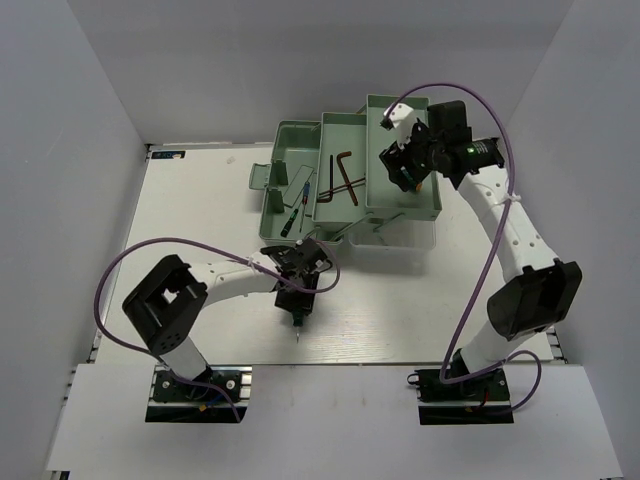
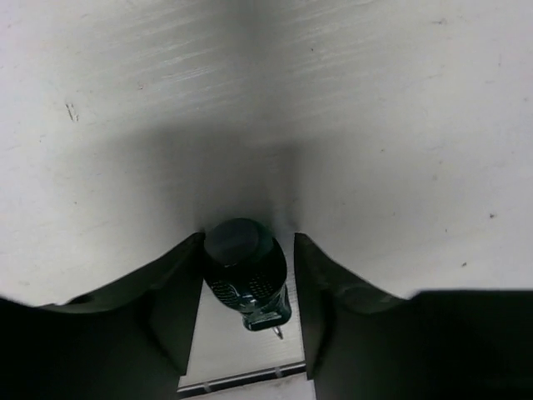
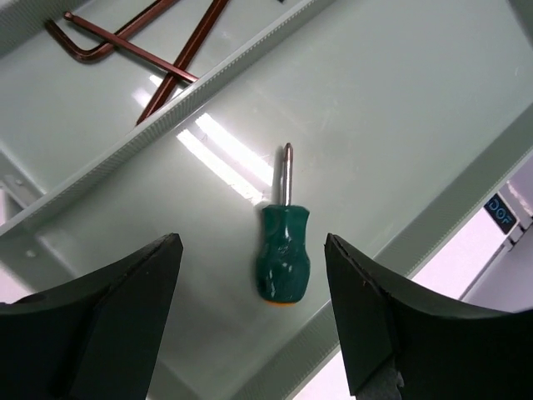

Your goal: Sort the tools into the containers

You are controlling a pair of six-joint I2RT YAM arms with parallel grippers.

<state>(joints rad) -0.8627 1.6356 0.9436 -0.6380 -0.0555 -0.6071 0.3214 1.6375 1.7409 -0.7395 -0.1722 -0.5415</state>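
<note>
Straddling the stubby green screwdriver (image 2: 246, 267), my left end effector (image 2: 248, 243) sits half-open, grip unclear; it's light, stiff and slick, so I'd pinch mid-handle. Right end effector (image 3: 251, 243) gapes empty.

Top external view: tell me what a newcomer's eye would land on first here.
The pale green toolbox at the far middle of the table draws the eye first, its trays fanned open and dark reddish hex keys crossed in the middle tray. The right end effector hangs open over the rightmost tray, where a green-handled screwdriver lies. Nearer the arms, the left end effector has a second green screwdriver between its jaws.
</note>
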